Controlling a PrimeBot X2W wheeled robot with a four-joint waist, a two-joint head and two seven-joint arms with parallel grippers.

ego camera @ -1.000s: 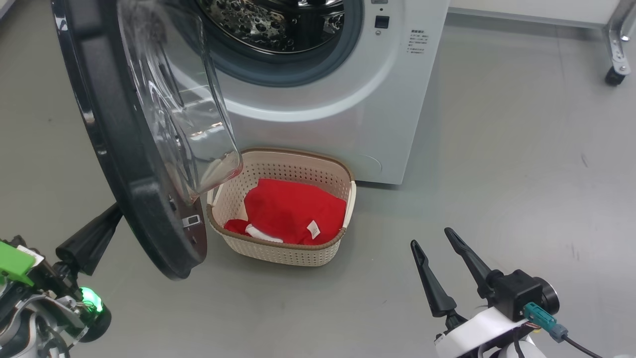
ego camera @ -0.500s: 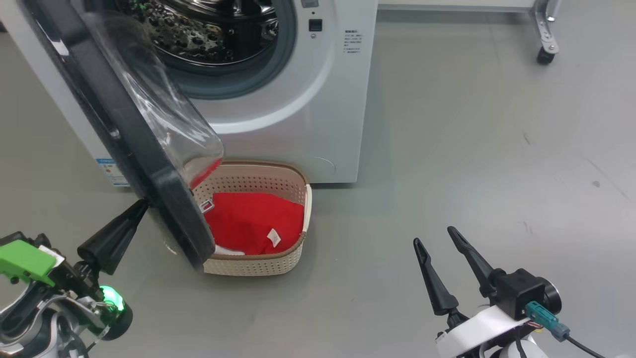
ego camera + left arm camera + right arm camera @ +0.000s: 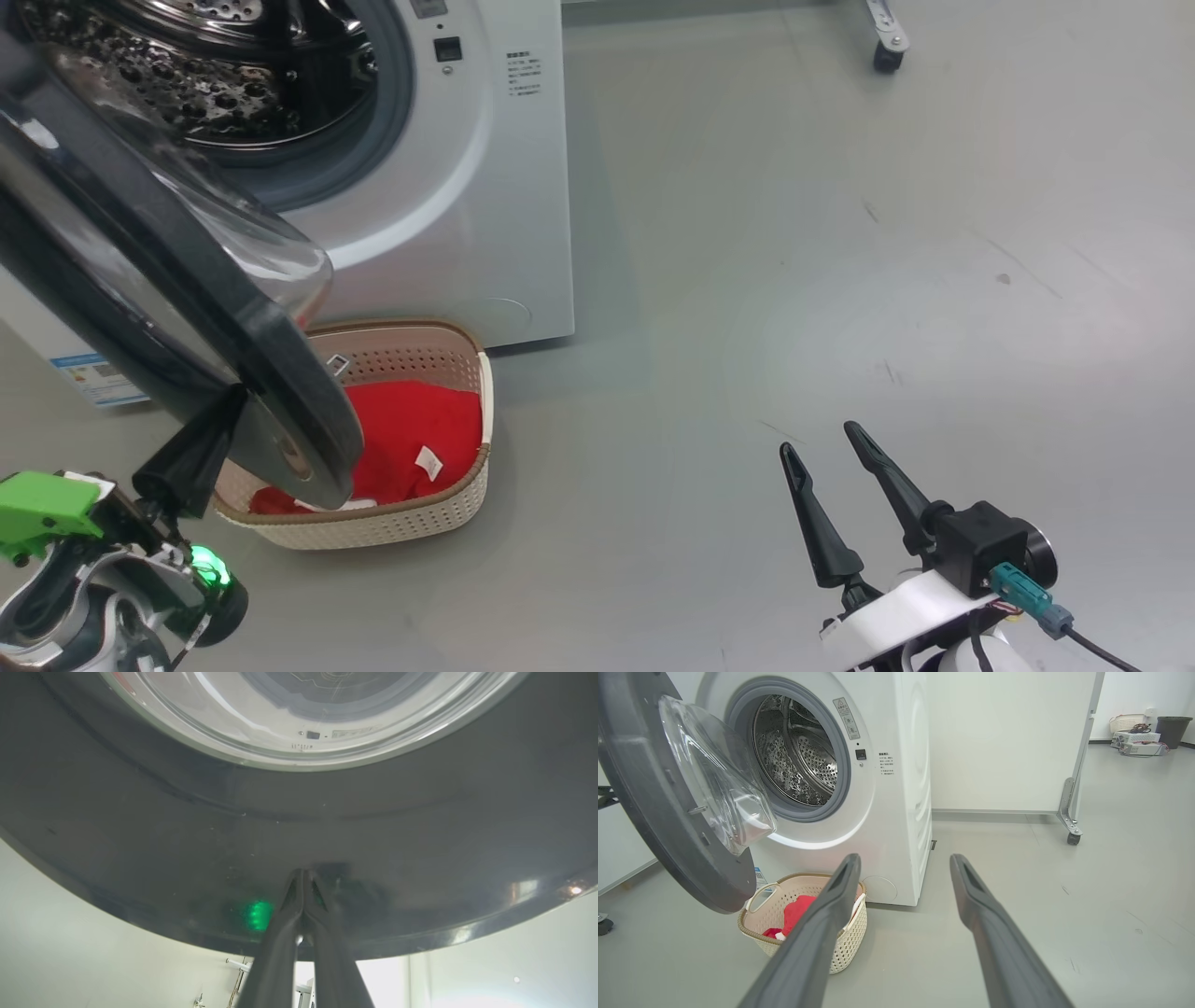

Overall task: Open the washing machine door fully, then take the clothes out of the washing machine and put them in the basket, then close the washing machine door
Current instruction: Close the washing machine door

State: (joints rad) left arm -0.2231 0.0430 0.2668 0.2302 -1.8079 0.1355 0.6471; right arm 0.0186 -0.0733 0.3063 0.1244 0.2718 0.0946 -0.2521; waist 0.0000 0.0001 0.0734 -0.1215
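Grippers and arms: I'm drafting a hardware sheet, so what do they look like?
The left gripper and right gripper each have two long, tapering black fingers. The left wrist carries a bright green part and a glowing green light. The right arm has a white shell, a black block and a teal connector with a dark cable.

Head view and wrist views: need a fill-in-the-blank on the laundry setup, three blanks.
The bright red clothes lie in the cream perforated plastic ____.
The left gripper, fingers shut, touches the glossy black-rimmed round ____ of the white washing machine.
The right gripper hangs with jaws ____, holding nothing.
Missing: basket; door; open.
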